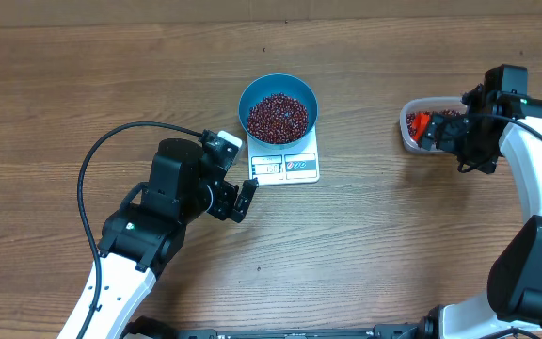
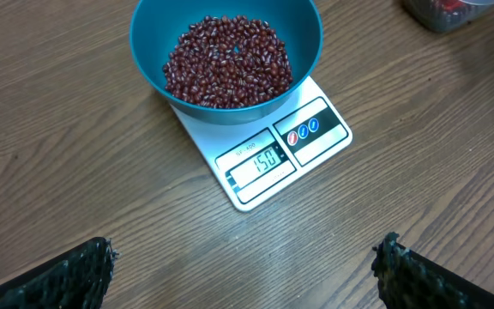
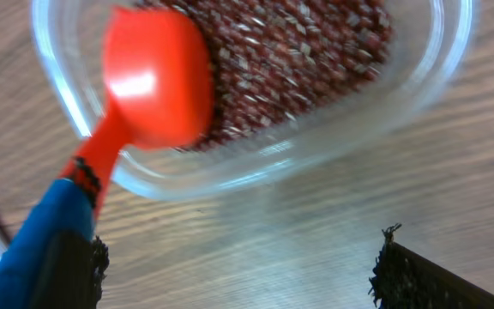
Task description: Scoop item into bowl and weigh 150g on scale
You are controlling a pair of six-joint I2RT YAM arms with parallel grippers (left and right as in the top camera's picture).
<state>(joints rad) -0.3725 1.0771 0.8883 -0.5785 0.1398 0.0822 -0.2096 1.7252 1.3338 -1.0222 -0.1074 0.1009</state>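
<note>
The blue bowl (image 1: 248, 94) stands on the white scale (image 1: 286, 168) and holds a heap of dark red beans (image 1: 278, 117). In the left wrist view the bowl (image 2: 148, 60) is full of beans (image 2: 227, 60) and the scale (image 2: 311, 133) display reads 150. My left gripper (image 2: 247, 257) is open over bare wood in front of the scale, holding nothing. My right gripper (image 3: 243, 249) is open over the clear tub (image 3: 401, 94). The red scoop (image 3: 157, 77) lies in the tub on more beans (image 3: 316, 51), its blue handle beside one finger, jaws wide apart.
The tub (image 1: 408, 127) with the scoop (image 1: 420, 121) sits at the right of the wooden table, under my right gripper (image 1: 445, 134). My left gripper (image 1: 235, 188) hangs just left of the scale. A black cable loops over the left arm.
</note>
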